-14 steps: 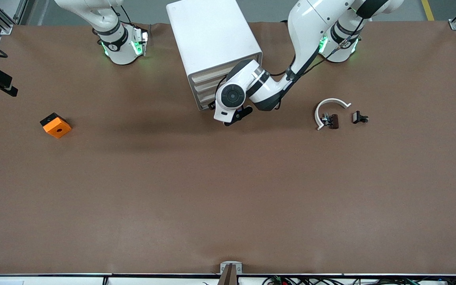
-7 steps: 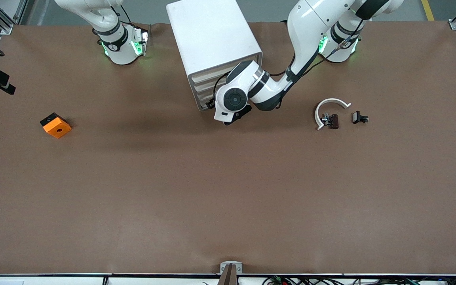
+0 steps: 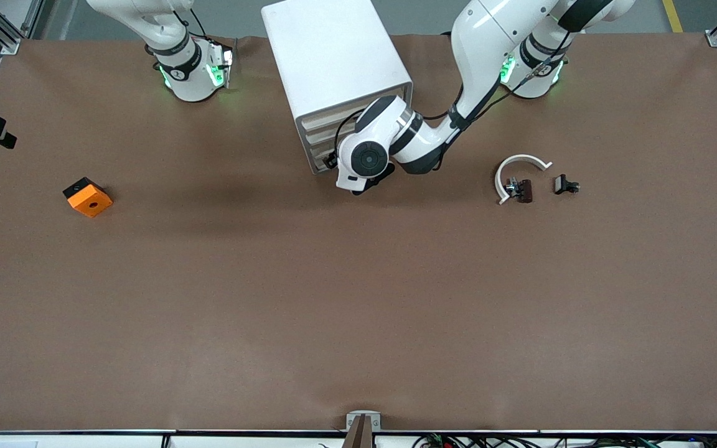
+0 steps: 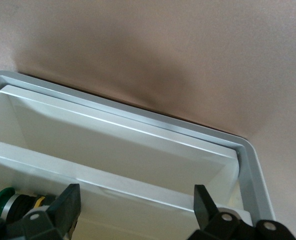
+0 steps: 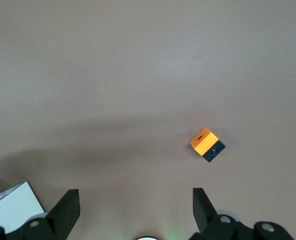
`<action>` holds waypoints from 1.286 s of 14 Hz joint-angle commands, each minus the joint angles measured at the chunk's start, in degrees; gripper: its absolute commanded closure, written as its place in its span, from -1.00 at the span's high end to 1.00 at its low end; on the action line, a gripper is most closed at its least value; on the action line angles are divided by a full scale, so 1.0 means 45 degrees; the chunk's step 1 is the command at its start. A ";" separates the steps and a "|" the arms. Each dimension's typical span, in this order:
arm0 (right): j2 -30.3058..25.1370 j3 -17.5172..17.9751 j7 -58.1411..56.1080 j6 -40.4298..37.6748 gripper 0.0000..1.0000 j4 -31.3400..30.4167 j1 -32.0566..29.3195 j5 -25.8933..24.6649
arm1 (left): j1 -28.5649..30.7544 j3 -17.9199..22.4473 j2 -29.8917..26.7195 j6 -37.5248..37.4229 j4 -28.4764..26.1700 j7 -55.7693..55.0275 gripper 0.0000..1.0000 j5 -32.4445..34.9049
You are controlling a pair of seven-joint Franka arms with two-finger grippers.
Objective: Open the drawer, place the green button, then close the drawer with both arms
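Note:
The white cabinet [image 3: 333,56] stands between the arm bases, its drawer fronts facing the front camera. My left gripper [image 3: 335,165] is low at those fronts, open and empty. In the left wrist view its fingers [image 4: 70,200] straddle the pale front edge of one drawer [image 4: 118,197], and the gripper [image 4: 136,205] holds nothing. A round green cap, the button [image 4: 0,200], peeks out beside one finger; most of it is hidden. My right gripper [image 5: 135,210] is open and empty, high over the right arm's end of the table. It does not show clearly in the front view.
An orange cube with a black hole [image 3: 88,196] lies at the right arm's end; it also shows in the right wrist view [image 5: 206,144]. A white curved strip [image 3: 516,167] and small black parts [image 3: 565,185] lie at the left arm's end. The cabinet's grey frame [image 4: 247,150] rims the drawers.
My left wrist has stayed at the cabinet's drawer fronts. The table objects have not moved.

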 commanded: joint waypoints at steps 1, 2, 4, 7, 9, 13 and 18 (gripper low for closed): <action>-0.0240 0.0155 0.0031 -0.0011 1.00 -0.0246 -0.0362 0.0125 | 0.0069 -0.0053 0.0185 -0.0265 0.0529 -0.0060 1.00 -0.0034; -0.0240 0.0155 0.0011 0.0008 1.00 -0.0246 -0.0402 0.0125 | 0.0109 -0.0053 0.0185 -0.0323 0.0704 -0.0060 1.00 -0.0014; -0.0240 0.0155 -0.0048 0.0086 1.00 -0.0227 -0.0285 0.0106 | 0.0167 -0.0033 0.0146 -0.0867 0.1095 -0.0060 1.00 0.0006; -0.0240 0.0155 -0.0067 0.0184 1.00 -0.0227 -0.0207 0.0106 | 0.0362 0.0045 0.0049 -0.1397 0.1389 -0.0060 1.00 0.0471; -0.0240 0.0155 -0.0203 0.0204 1.00 -0.0227 -0.0207 0.0067 | 0.0712 0.0045 0.0029 -0.1456 0.1429 -0.0021 1.00 0.1504; -0.0240 0.0155 -0.0458 0.0184 1.00 -0.0227 -0.0187 0.0067 | 0.1745 -0.0072 -0.0476 -0.1476 0.1585 0.1418 1.00 0.3443; -0.0240 0.0155 -0.0458 0.0184 1.00 -0.0227 -0.0168 0.0086 | 0.4595 -0.0441 -0.1824 -0.2799 0.1604 0.4795 1.00 0.3053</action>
